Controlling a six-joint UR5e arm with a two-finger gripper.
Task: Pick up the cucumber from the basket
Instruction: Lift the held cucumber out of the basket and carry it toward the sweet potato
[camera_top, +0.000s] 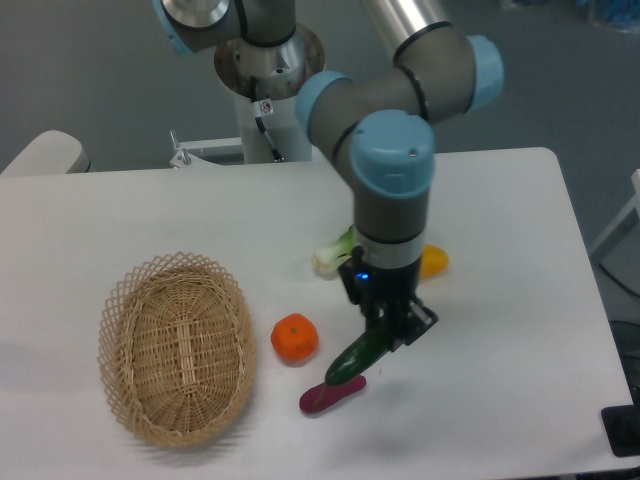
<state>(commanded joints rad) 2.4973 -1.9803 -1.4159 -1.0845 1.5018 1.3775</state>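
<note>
Slippage looked the main risk: the hand (388, 335) gripped the cucumber (358, 356) by its upper end only, so the long free end hung tilted just over the purple vegetable (332, 393), apparently not touching it, and could swing or drop onto it. The cucumber was well clear of the wicker basket (176, 345), out over the white tabletop (500, 340). An orange (295, 337) sat nearby; grey floor lay behind.

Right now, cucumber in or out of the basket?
Out. The gripper holds the cucumber over the purple vegetable, well right of the basket.
</note>
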